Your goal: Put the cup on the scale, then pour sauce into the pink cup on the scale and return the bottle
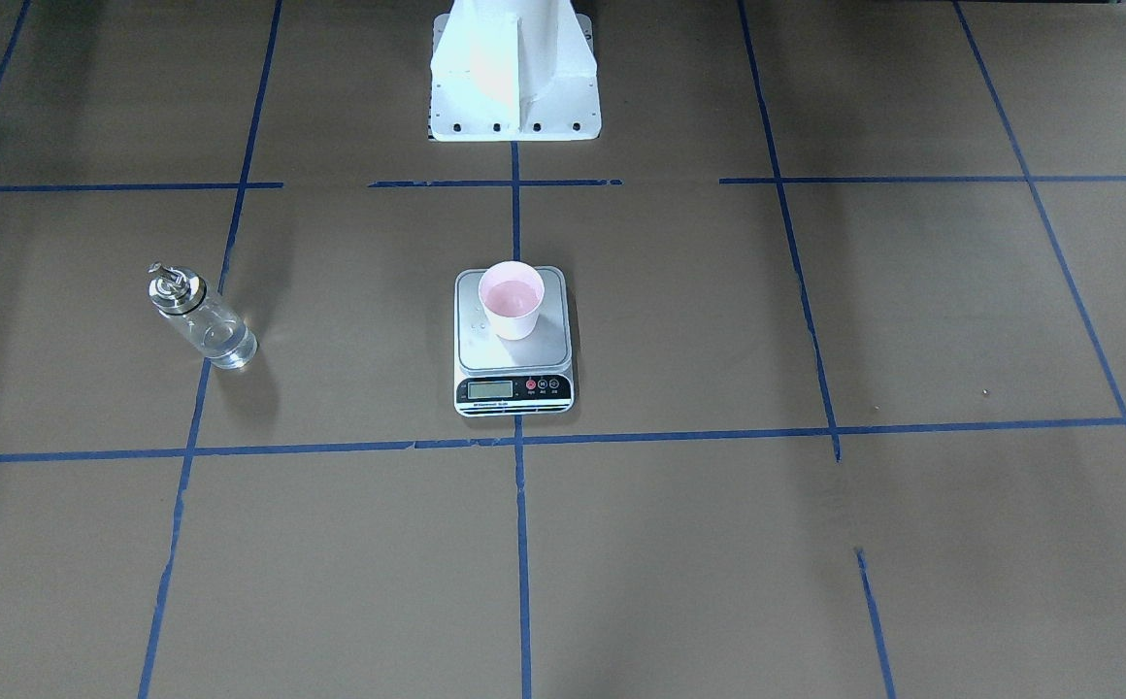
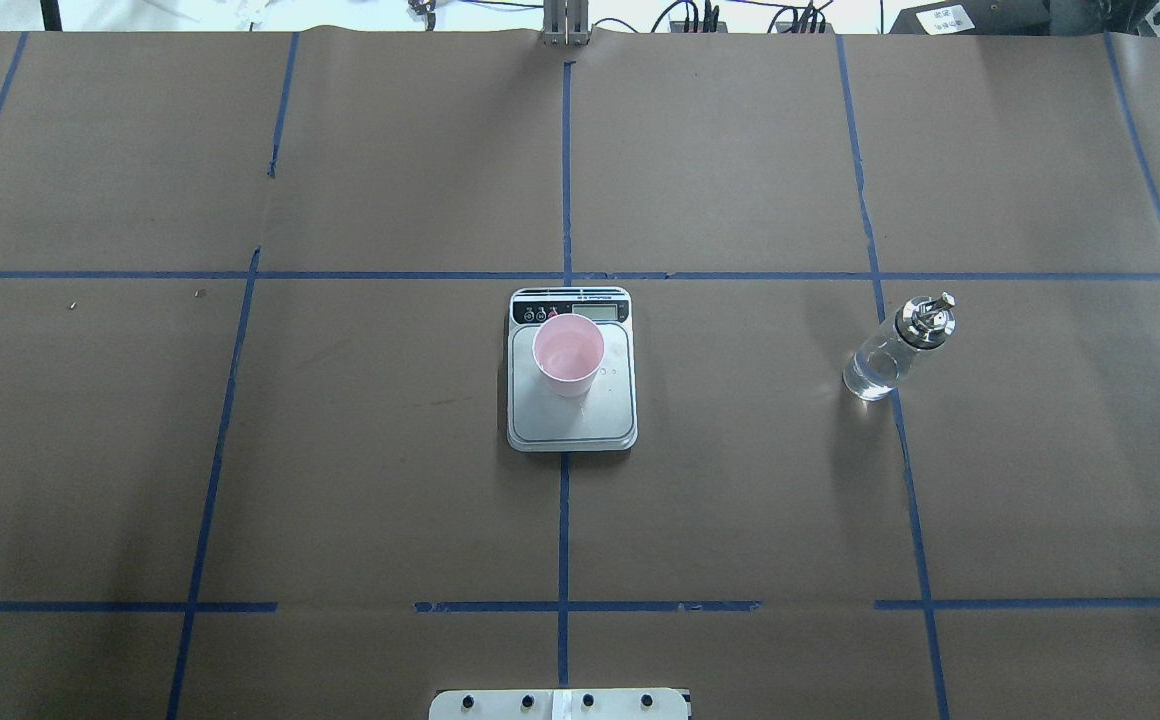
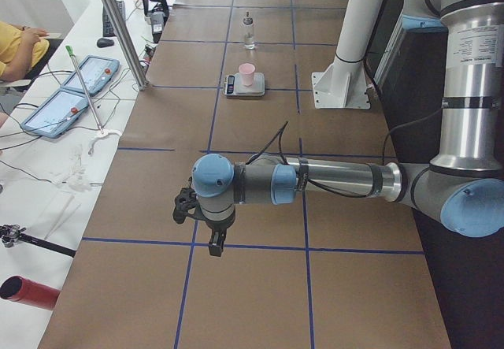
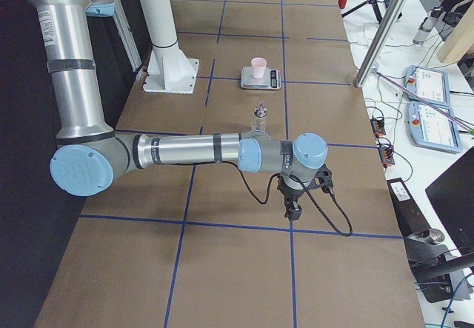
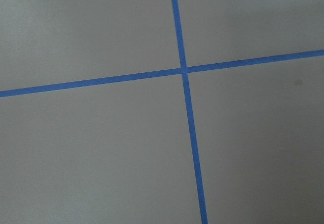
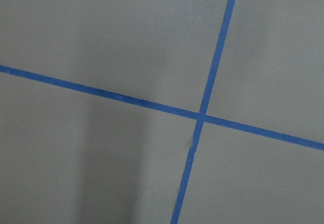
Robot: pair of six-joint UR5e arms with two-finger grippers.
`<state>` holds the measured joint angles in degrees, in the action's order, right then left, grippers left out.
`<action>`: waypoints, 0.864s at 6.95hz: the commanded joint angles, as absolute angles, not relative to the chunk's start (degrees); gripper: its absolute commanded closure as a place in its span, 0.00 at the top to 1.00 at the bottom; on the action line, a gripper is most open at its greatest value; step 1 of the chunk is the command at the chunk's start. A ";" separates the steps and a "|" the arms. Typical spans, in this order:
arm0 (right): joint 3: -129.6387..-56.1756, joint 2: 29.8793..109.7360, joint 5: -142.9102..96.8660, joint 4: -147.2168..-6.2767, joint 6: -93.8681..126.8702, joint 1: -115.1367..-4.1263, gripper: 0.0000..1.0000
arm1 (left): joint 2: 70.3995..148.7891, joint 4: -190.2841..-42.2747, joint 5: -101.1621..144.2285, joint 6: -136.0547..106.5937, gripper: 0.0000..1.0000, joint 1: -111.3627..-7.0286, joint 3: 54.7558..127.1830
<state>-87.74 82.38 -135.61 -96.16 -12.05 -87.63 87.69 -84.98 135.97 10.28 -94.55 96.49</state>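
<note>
The pale pink cup (image 1: 513, 299) stands upright on the silver scale (image 1: 485, 348) at the table's middle; it also shows in the overhead view (image 2: 568, 352) on the scale (image 2: 580, 420). The clear glass bottle (image 2: 895, 345) with its silver pourer cap stands upright on the table to the robot's right, with clear sauce (image 1: 223, 342) in its lower part. My left gripper (image 3: 214, 243) hangs over the table's left end, far from the scale. My right gripper (image 4: 291, 209) hangs over the right end, nearer than the bottle (image 4: 260, 117). I cannot tell whether either is open or shut.
Brown paper with blue tape lines (image 2: 564, 180) covers the table. The white robot base (image 1: 514, 78) stands behind the scale. Both wrist views show only paper and a tape crossing (image 5: 184, 70). Tablets and cables (image 3: 75, 89) lie on a side bench.
</note>
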 commanded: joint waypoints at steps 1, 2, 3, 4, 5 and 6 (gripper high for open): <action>-88.07 82.62 -135.62 -96.15 -12.04 -87.63 1.00 | 88.06 -84.90 136.14 10.37 1.00 -94.75 96.94; -88.24 83.05 -135.62 -96.15 -12.04 -87.63 1.00 | 87.89 -84.82 136.14 10.46 1.00 -94.75 97.38; -88.24 83.06 -135.53 -96.15 -12.04 -87.63 1.00 | 87.72 -84.99 135.71 10.46 1.00 -94.75 97.47; -88.42 83.06 -135.53 -96.15 -12.04 -87.71 1.00 | 86.93 -84.64 135.62 10.46 1.00 -94.75 97.56; -88.16 83.23 -135.44 -96.15 -12.13 -87.71 1.00 | 86.66 -82.29 135.62 10.46 1.00 -94.49 97.65; -88.15 83.23 -135.35 -96.15 -12.13 -87.71 1.00 | 86.57 -80.61 133.18 10.55 1.00 -94.31 97.73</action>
<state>-88.22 83.17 -135.45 -96.15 -12.10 -87.70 86.83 -82.71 135.08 10.48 -94.54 97.62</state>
